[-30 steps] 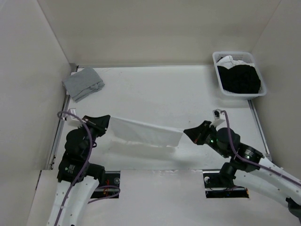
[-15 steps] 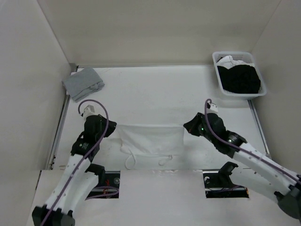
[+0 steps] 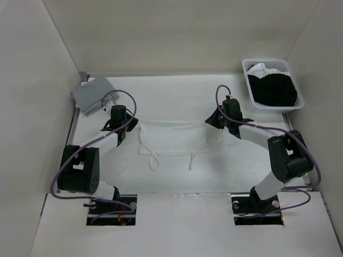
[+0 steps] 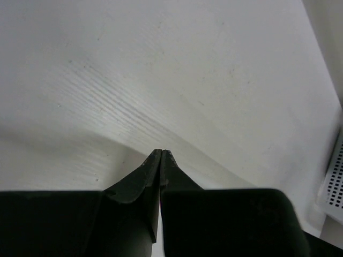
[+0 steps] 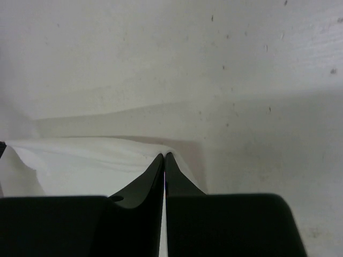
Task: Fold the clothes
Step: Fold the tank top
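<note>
The clothes, a thin white camisole point(image 3: 171, 138), lie spread flat mid-table. Its two narrow straps point(image 3: 154, 160) loop toward the near edge. Both arms reach far out over the table. My left gripper point(image 3: 131, 124) is shut at the top's far left corner, and its wrist view shows the closed tips point(image 4: 161, 151) over the white table. My right gripper point(image 3: 210, 121) is shut on the far right corner. In the right wrist view the cloth point(image 5: 80, 166) bunches up to those closed tips point(image 5: 164, 155).
A folded grey garment point(image 3: 92, 93) lies at the far left corner. At the far right stands a white basket point(image 3: 250, 85) holding a black clothing pile point(image 3: 274, 90). Side walls close in the table left and right.
Both arms have stretched away from their bases, carrying the top's held edge from the near side to mid-table. The garment has gone from hanging taut to lying flat with its straps trailing.
</note>
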{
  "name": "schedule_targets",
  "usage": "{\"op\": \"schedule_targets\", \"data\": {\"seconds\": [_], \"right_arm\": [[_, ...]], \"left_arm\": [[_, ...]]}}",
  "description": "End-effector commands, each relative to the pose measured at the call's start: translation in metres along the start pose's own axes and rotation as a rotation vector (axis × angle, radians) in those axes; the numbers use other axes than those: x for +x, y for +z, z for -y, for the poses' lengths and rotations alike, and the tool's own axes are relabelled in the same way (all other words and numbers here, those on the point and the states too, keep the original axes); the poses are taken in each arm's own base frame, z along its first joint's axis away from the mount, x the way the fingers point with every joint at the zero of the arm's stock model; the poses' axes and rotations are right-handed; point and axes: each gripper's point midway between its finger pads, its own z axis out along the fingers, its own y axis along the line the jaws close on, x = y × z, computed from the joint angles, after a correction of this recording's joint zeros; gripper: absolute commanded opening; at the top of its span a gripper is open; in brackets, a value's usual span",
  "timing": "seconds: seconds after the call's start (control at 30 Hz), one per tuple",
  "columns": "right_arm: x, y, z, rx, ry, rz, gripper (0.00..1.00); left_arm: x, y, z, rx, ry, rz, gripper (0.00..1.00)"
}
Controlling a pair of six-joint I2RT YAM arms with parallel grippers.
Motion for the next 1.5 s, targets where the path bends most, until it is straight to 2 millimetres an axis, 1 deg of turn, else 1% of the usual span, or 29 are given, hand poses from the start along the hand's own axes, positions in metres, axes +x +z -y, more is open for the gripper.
{"op": "schedule_targets", "data": {"seconds": [0.0,0.1,0.23,0.3,0.43,0.53,0.6,0.7,0.8,0.9,0.93,1.0,1.03,1.07,1.13,1.2,1.23,1.27,1.3,1.33,1.4,1.43,1.47], "right_arm": [[-0.038,-0.004,-0.036,-0.124,-0.031,0.095,0.05],[-0.033,-0.012,-0.032,-0.124,-0.031,0.100,0.05],[-0.021,-0.026,-0.023,-0.124,-0.016,0.110,0.05],[-0.013,-0.033,-0.016,-0.121,-0.012,0.113,0.05],[0.009,-0.044,0.003,-0.084,0.002,0.111,0.05],[0.028,-0.051,0.011,-0.073,0.002,0.097,0.05],[0.042,-0.055,0.017,-0.062,0.006,0.086,0.05],[0.063,-0.061,0.026,-0.039,0.006,0.067,0.05],[0.084,-0.065,0.036,-0.005,0.023,0.037,0.06],[0.100,-0.067,0.041,0.012,0.025,0.009,0.09],[0.103,-0.067,0.043,0.020,0.024,0.002,0.10],[0.106,-0.069,0.043,0.024,0.017,-0.004,0.21],[0.105,-0.072,0.040,0.023,0.017,-0.004,0.28],[0.103,-0.075,0.039,0.025,0.017,0.004,0.32],[0.096,-0.085,0.035,0.028,-0.002,0.032,0.40],[0.086,-0.095,0.029,0.034,-0.030,0.065,0.40],[0.082,-0.100,0.024,0.026,-0.047,0.082,0.40],[0.078,-0.104,0.016,0.006,-0.059,0.093,0.38],[0.075,-0.106,0.007,-0.015,-0.070,0.099,0.33],[0.073,-0.105,-0.001,-0.037,-0.084,0.099,0.26],[0.071,-0.098,-0.015,-0.073,-0.114,0.087,0.14],[0.071,-0.092,-0.019,-0.085,-0.119,0.077,0.11],[0.070,-0.086,-0.019,-0.083,-0.114,0.072,0.09]], "left_arm": [[-0.036,-0.013,0.046,0.151,-0.028,0.113,0.00],[-0.031,-0.032,0.042,0.171,-0.017,0.127,0.00],[-0.018,-0.051,0.022,0.168,-0.014,0.117,0.00],[-0.006,-0.060,0.012,0.173,-0.004,0.098,0.01],[0.018,-0.084,-0.003,0.197,-0.001,0.067,0.01],[0.028,-0.101,-0.015,0.199,-0.001,0.067,0.01],[0.036,-0.108,-0.024,0.197,-0.016,0.054,0.01],[0.051,-0.113,-0.044,0.176,-0.022,0.034,0.02],[0.070,-0.107,-0.071,0.121,-0.016,-0.010,0.02],[0.082,-0.101,-0.088,0.069,-0.018,-0.044,0.05],[0.085,-0.100,-0.091,0.060,-0.018,-0.050,0.06],[0.086,-0.100,-0.096,0.046,-0.025,-0.053,0.12],[0.084,-0.102,-0.095,0.047,-0.030,-0.047,0.18],[0.081,-0.103,-0.093,0.053,-0.033,-0.040,0.19],[0.069,-0.109,-0.082,0.084,-0.037,-0.009,0.20],[0.057,-0.117,-0.062,0.136,-0.031,0.021,0.20],[0.054,-0.119,-0.051,0.159,-0.022,0.022,0.20],[0.054,-0.121,-0.040,0.180,-0.015,0.010,0.20],[0.056,-0.121,-0.029,0.200,-0.002,-0.001,0.20],[0.059,-0.120,-0.017,0.220,0.012,-0.008,0.20],[0.066,-0.113,-0.001,0.237,0.041,-0.011,0.20],[0.069,-0.109,0.006,0.244,0.051,-0.012,0.21],[0.071,-0.103,0.011,0.242,0.061,-0.011,0.21]]}}
